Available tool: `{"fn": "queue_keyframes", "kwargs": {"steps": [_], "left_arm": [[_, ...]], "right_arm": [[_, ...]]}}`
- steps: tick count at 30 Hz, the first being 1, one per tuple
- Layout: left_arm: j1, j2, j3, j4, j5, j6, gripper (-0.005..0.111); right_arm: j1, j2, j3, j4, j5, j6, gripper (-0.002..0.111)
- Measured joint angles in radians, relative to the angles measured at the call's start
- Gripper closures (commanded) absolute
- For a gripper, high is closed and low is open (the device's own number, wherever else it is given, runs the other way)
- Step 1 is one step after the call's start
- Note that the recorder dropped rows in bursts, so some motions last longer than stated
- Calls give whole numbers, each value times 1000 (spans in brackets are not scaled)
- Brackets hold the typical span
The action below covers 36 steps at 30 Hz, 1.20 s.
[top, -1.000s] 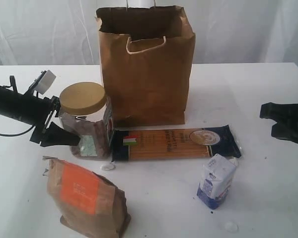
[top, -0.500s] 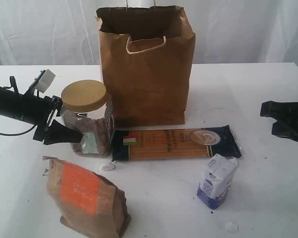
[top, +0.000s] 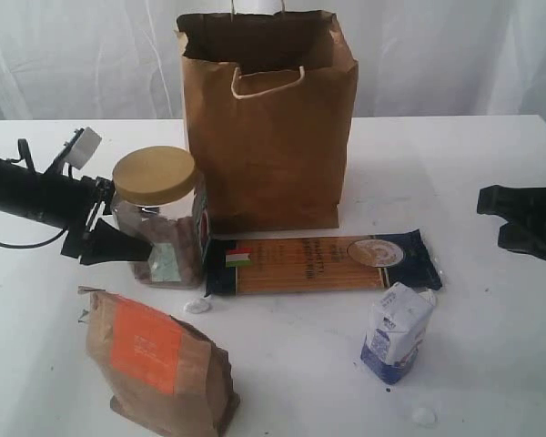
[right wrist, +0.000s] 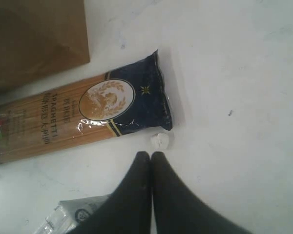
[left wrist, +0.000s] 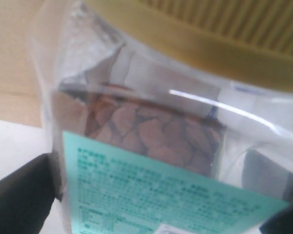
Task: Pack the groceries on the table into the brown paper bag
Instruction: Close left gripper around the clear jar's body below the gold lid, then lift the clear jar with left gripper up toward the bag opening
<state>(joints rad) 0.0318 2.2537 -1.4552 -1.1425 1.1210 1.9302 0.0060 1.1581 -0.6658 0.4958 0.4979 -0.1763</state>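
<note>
My left gripper [top: 127, 246] is open around the clear gold-lidded jar [top: 159, 218], which stands on the white table [top: 473, 164] just left of the brown paper bag [top: 268, 118]. In the left wrist view the jar [left wrist: 156, 136] fills the frame, with a black finger [left wrist: 19, 195] against its side. The dark spaghetti packet [top: 323, 262] lies flat in front of the bag. The brown pouch with orange label [top: 155, 360] stands near the front left, and the small white-blue carton [top: 396, 332] near the front right. My right gripper [right wrist: 150, 155] is shut and empty, above the table near the spaghetti packet [right wrist: 88, 114]. The foil-topped jar and the yellow-grain jar are out of view.
Small white crumbs lie by the jar [top: 197, 307], near the front edge [top: 423, 416] and just past the packet's end [right wrist: 160, 141]. A white curtain hangs behind the bag. The bag's mouth is open, its front handle hanging down.
The jar between my left fingers has shifted a little towards the bag. The right arm has not moved.
</note>
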Motion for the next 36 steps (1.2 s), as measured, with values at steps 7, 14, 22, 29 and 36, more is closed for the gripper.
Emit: {"fn": "queue_keyframes", "kwargs": {"steps": [7,14,22,29,36], "left_arm": [[0,0,0,0,0,12,2],[0,0,0,-44,0,12,2],[0,0,0,-55,0,12,40],[0,0,0,-52,0,12,106],[0,0,0,-50,0,14,107]], "right_arm": [[0,0,0,0,0,0,108],[0,0,0,2,0,2,108],[0,0,0,4,0,4,108],[0,0,0,4,0,4,108],[0,0,0,7,-2,8,108]]}}
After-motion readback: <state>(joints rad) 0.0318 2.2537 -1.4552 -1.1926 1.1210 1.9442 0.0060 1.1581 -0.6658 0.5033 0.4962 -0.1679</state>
